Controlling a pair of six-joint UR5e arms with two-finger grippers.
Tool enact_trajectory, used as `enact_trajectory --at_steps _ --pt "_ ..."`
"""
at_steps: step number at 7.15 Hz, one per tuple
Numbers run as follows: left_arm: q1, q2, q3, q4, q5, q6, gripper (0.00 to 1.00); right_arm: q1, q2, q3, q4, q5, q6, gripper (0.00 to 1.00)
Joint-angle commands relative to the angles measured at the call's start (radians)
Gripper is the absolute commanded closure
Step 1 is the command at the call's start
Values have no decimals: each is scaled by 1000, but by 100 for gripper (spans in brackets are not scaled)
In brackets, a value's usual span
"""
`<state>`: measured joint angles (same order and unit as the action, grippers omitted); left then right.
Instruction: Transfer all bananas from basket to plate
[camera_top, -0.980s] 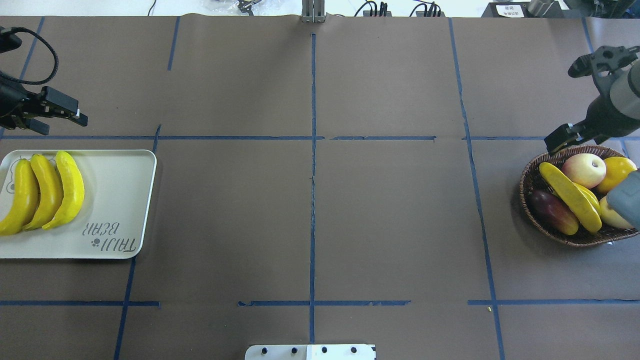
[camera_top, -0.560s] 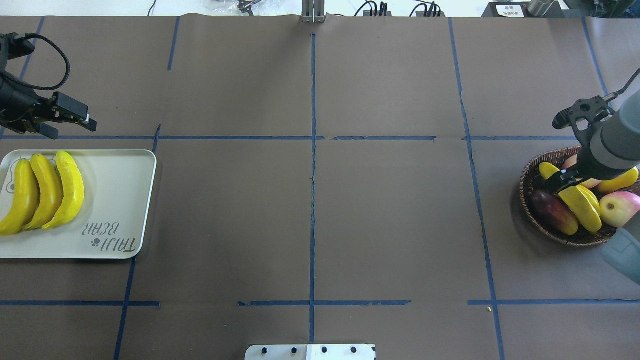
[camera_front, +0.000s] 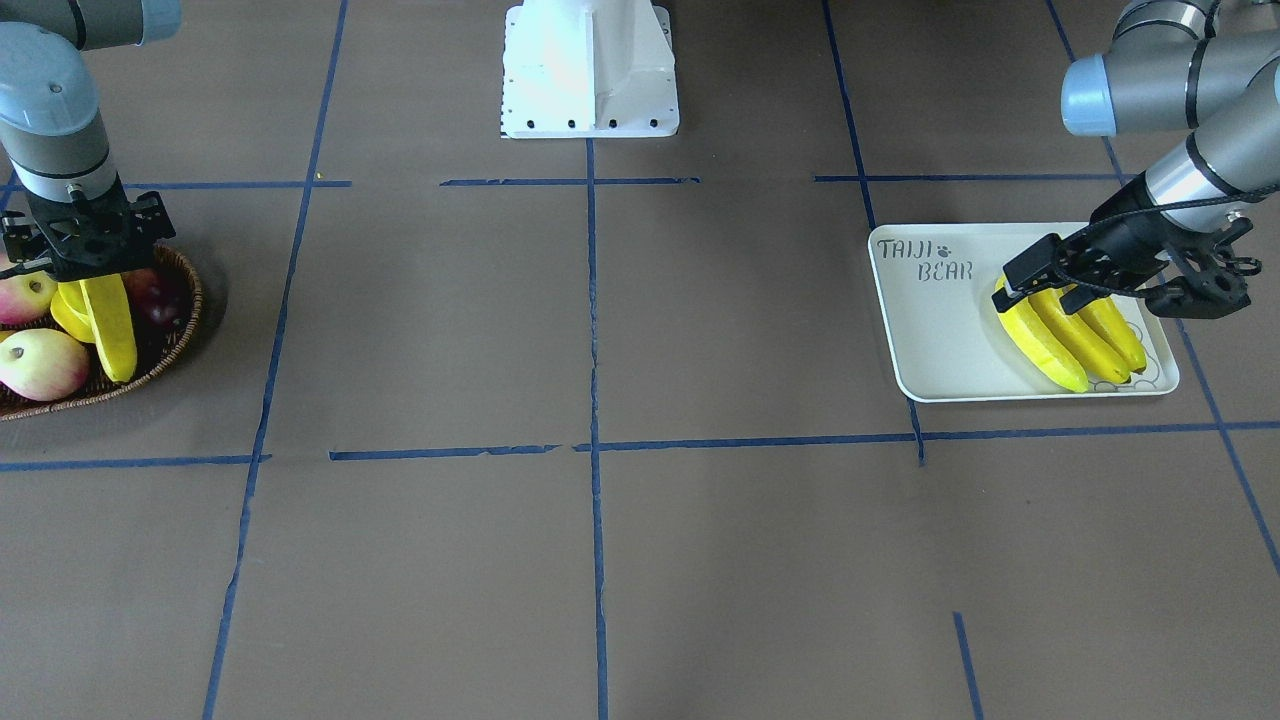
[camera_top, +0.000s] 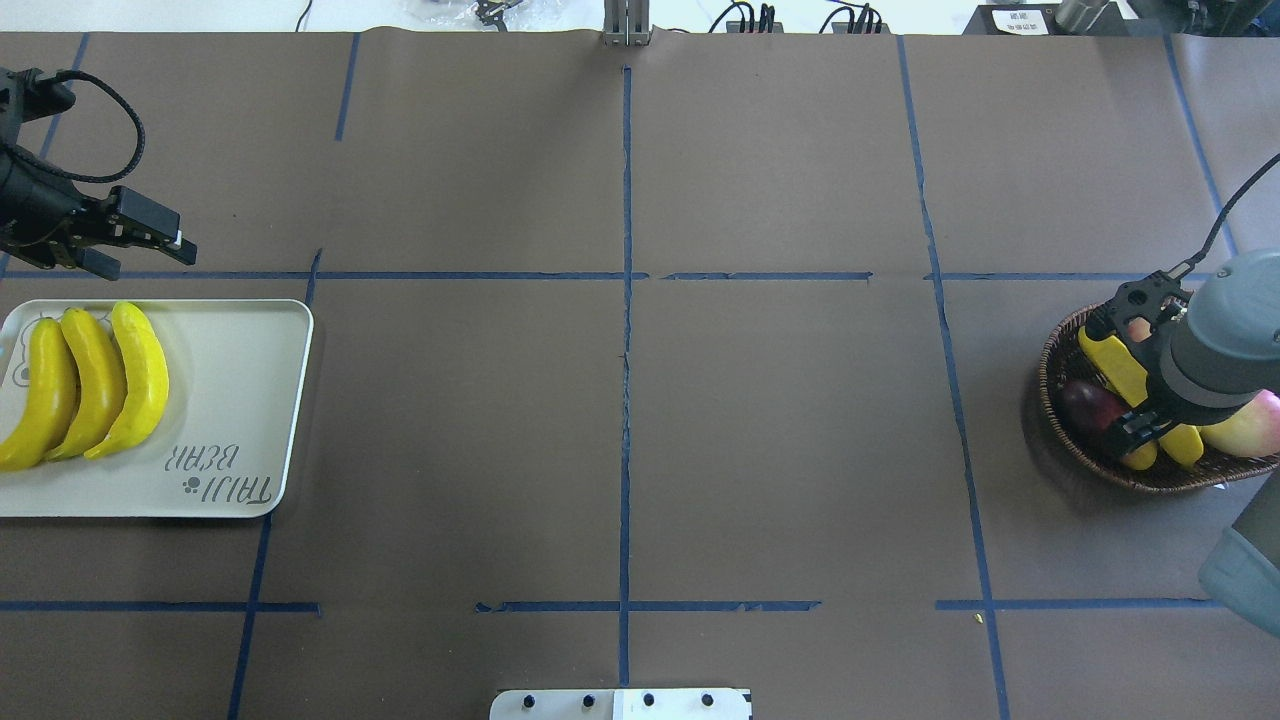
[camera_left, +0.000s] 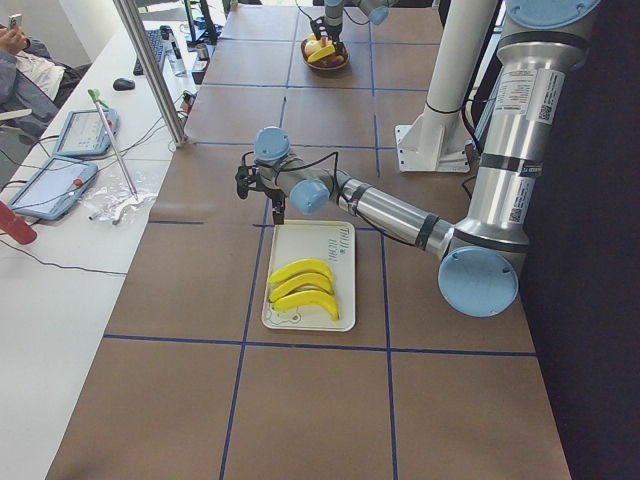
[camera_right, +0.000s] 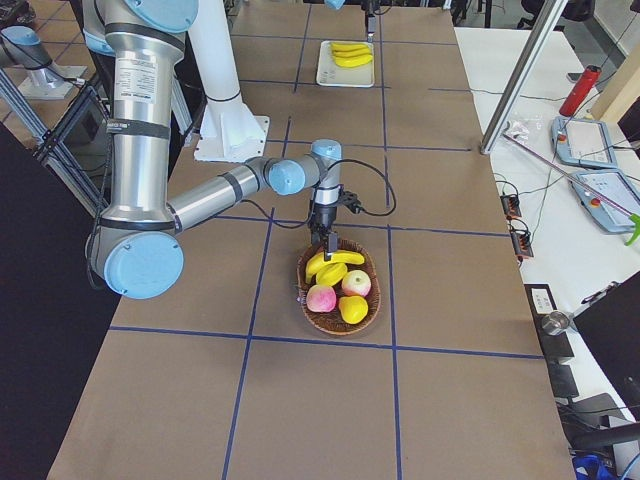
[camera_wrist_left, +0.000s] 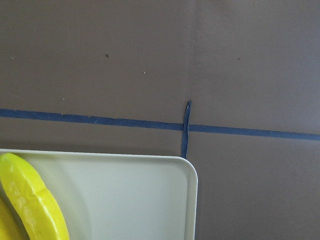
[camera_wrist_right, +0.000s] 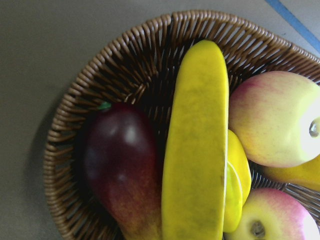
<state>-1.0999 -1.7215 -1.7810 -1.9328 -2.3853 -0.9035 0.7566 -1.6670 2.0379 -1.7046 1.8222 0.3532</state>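
Three bananas (camera_top: 85, 385) on plate (camera_top: 240, 390); two bananas (camera_top: 1105, 355) in basket (camera_top: 1048, 380).

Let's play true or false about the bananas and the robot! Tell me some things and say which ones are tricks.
1. Three bananas lie on the plate. True.
2. The basket is empty. False: two bananas and some round fruits are in it.
3. The right tool is over the basket. True.
4. The left tool is holding a banana. False: it holds nothing and hovers by the plate's far edge.
5. The plate has "TAIJI BEAR" printed on it. True.
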Motion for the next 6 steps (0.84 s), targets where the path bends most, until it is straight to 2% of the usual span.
enact_trajectory --at_steps 1,6 --pt "0 0 2 0 0 0 0 -6 -7 -13 -1 -7 -36 14" --pt "0 -1 5 0 0 0 0 -8 -2 -24 -3 -21 -36 50"
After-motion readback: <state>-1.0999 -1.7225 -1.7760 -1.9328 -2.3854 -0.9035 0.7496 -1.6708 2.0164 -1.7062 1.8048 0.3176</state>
